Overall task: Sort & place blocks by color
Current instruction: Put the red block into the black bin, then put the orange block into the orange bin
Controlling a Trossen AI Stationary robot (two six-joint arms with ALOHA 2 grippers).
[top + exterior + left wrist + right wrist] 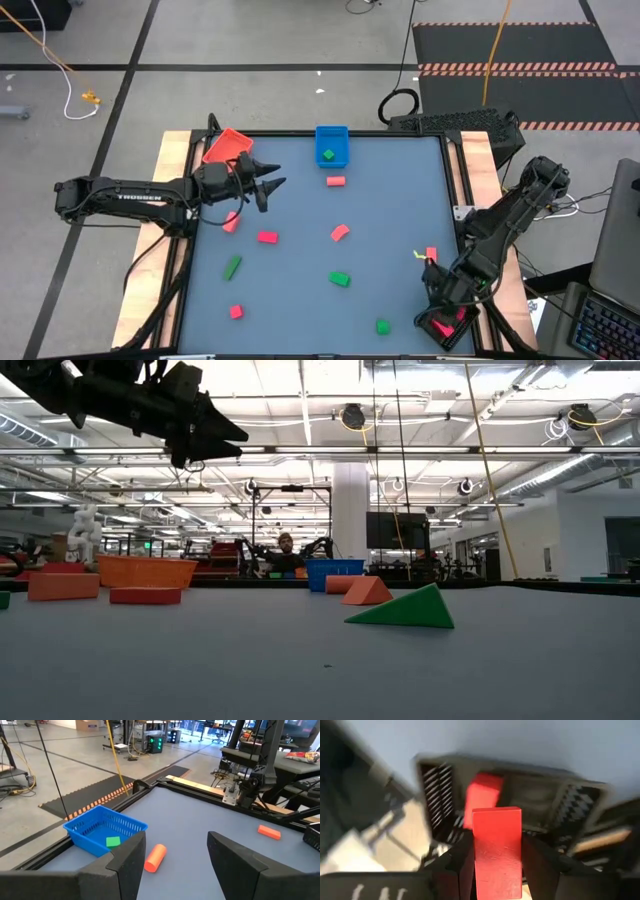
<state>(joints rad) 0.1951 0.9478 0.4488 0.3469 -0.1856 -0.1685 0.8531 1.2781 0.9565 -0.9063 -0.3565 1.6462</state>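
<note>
1. The right gripper (447, 318) is held over the black tray (458, 335) at the table's near right corner, and a red block (497, 851) is seen between its fingers in the right wrist view.
2. The block appears clamped by the fingers, though whether the grip is firm or loosening cannot be told from the blurred view.
3. A second red block (482, 800) is seen lying inside the black tray, below the held one.
4. The left gripper (272, 183) is held above the table near its far left, fingers apart and nothing between them.
5. A red tray (227, 146) is placed at the far left corner and a blue tray (333, 143) at the middle of the far edge; a green block (327, 155) lies in the blue tray.
6. Loose blocks are scattered over the grey table (390, 210): a pink block (336, 181) just beside the blue tray, a red one (267, 237) and a pink one (340, 232) mid-table, a green bar (232, 266) towards the left, and a green block (340, 279) and another green block (383, 326) nearer the front.
</note>
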